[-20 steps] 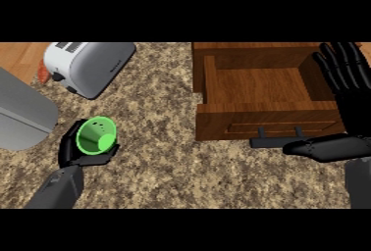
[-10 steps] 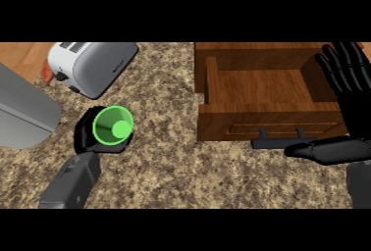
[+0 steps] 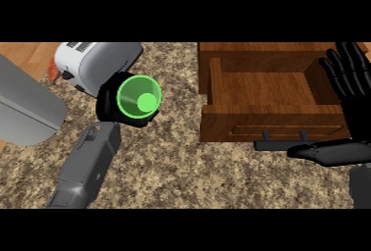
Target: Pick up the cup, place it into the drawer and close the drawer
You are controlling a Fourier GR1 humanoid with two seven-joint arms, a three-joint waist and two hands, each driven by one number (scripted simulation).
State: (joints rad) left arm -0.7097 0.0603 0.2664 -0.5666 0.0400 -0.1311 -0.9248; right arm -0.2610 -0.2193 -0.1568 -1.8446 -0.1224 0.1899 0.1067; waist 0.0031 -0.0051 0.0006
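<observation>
One cup (image 3: pixel 139 100) sits above the counter in the left hand's (image 3: pixel 107 105) curled fingers, between one toaster (image 3: pixel 98 61) and one open drawer (image 3: pixel 275 125), where the right hand (image 3: pixel 358 112) rests, fingers straight.

A speckled brown stone counter (image 3: pixel 210 176) lies under everything. A silver box-shaped toaster (image 3: pixel 94 61) sits at the far left. Just in front of it, the black left hand (image 3: pixel 109 105) curls round a round green cup (image 3: pixel 141 98). A tall, rounded grey metal object (image 3: pixel 25 105) is left of the cup. A pulled-out brown wooden drawer (image 3: pixel 215 93) is to the right of the cup, with bare counter between them. A black bar handle (image 3: pixel 279 142) is on the drawer's near front. The black right hand (image 3: pixel 355 98) is at the right edge, over the drawer's right wall, fingers straight.
</observation>
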